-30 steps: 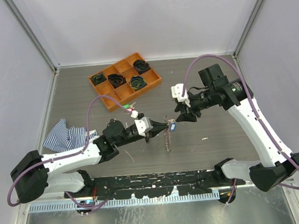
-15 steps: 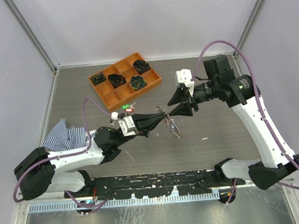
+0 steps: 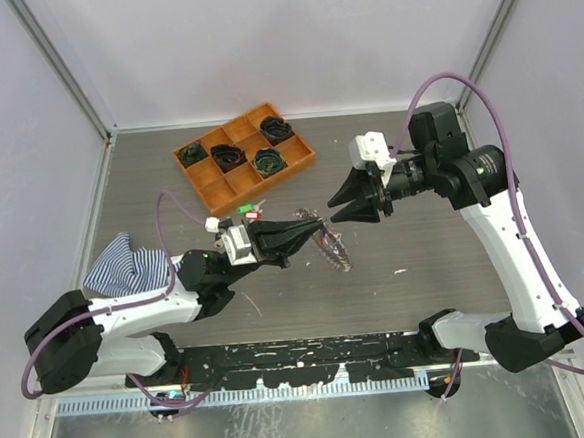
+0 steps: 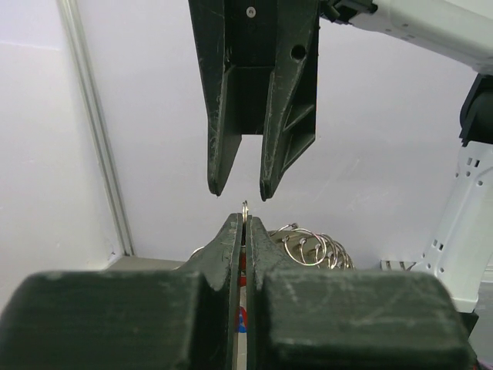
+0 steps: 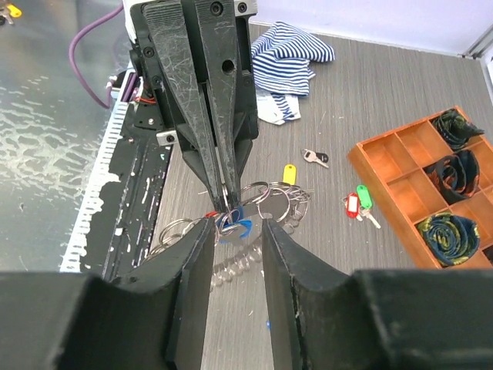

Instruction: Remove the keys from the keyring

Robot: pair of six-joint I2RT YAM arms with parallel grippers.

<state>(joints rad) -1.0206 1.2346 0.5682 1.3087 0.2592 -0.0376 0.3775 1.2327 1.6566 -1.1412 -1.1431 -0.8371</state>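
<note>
While left gripper (image 3: pixel 311 228) clamps keyring (image 3: pixel 332 248) wire, right gripper (image 3: pixel 339 208) gapes just beyond keyring; keyring held in air, loose tagged keys on table (image 3: pixel 423 232) below. Versus a second ago: keyring carried nearer orange tray (image 3: pixel 304 159).

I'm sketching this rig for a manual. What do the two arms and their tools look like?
The left arm and right arm are white links with black joints. A purple cable loops along each. The left tool and right tool each have two black, tapering, scuffed fingers.
</note>
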